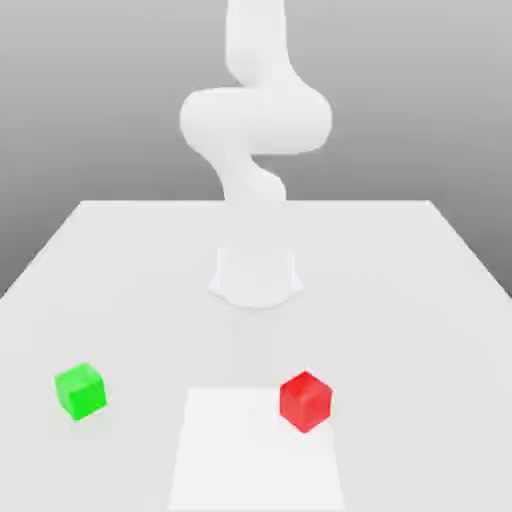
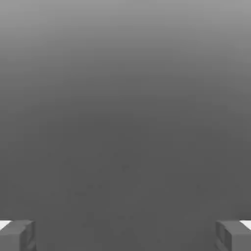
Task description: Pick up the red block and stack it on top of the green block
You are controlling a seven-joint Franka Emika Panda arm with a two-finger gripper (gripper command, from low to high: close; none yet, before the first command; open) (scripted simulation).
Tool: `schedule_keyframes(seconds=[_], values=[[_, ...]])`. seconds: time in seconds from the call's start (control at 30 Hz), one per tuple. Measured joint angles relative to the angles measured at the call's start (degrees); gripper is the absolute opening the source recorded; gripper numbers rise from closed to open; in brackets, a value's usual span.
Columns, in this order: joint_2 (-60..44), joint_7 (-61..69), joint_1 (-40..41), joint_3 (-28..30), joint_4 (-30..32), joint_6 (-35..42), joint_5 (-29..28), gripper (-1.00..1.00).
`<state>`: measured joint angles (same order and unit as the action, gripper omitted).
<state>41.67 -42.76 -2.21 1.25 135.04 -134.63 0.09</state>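
Note:
The red block (image 1: pixel 305 401) rests on the white table near its front edge, toward the exterior view's right, at the corner of a brighter white square. The green block (image 1: pixel 80 390) sits on the table well off to the exterior view's left, at about the same depth. The two cubes stand far apart. In the hand view my gripper (image 2: pixel 125 236) is open, its two grey fingertips (image 2: pixel 17 235) spread wide with nothing between them and only a plain grey backdrop ahead.
The white arm (image 1: pixel 255 120) rises from its round base (image 1: pixel 255 280) at the table's middle and bends upward past the picture's top. A brighter white square (image 1: pixel 250 450) lies at the front of the table (image 1: pixel 130 260).

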Motion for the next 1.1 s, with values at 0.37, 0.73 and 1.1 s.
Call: schedule_keyframes(seconds=[0.37,0.73,1.1], values=[[-22.2,17.2,-8.4,2.9,16.4,-14.9,1.9,0.0],[-47.0,28.1,-11.4,1.5,26.9,-32.9,0.6,0.0],[-52.3,28.6,-10.3,0.2,26.3,-37.3,1.3,-1.0]])
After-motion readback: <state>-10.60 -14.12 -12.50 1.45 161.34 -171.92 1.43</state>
